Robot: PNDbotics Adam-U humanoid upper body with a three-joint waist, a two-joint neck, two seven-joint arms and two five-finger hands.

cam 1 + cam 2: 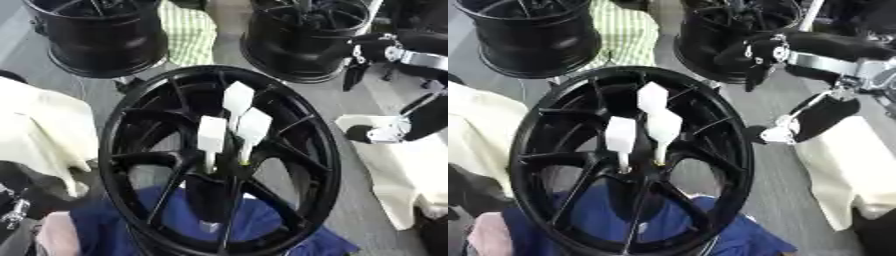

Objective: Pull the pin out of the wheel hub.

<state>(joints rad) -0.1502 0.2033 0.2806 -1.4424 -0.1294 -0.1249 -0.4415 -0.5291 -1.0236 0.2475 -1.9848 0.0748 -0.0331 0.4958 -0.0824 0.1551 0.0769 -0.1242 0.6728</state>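
Three white pins stand in the middle of the big black wheel (219, 160) that fills the centre of both views: one at the left (211, 137), one at the right (253, 127) and one behind them (237, 98). Each has a thick, block-shaped white head on a thin stem, and the stems run down into the hub (219, 172) where the spokes meet; none of them is out. The wheel rests tilted over a blue cloth (289, 235), with cream cloths at the left (44, 130) and the right (394, 165) on the grey table (350, 100). The robot's right hand (754, 60) hangs above and to the right of the wheel, apart from its rim and well clear of the pins, its dark fingers reaching left towards the wheel and holding nothing; whether they are curled or straight I cannot tell. The right hand's thumb shows lower, beside the wheel's right rim. Two more black wheels stand at the far side, one on the left (101, 35) and one on the right (302, 37), with a green checked cloth (188, 32) between them.
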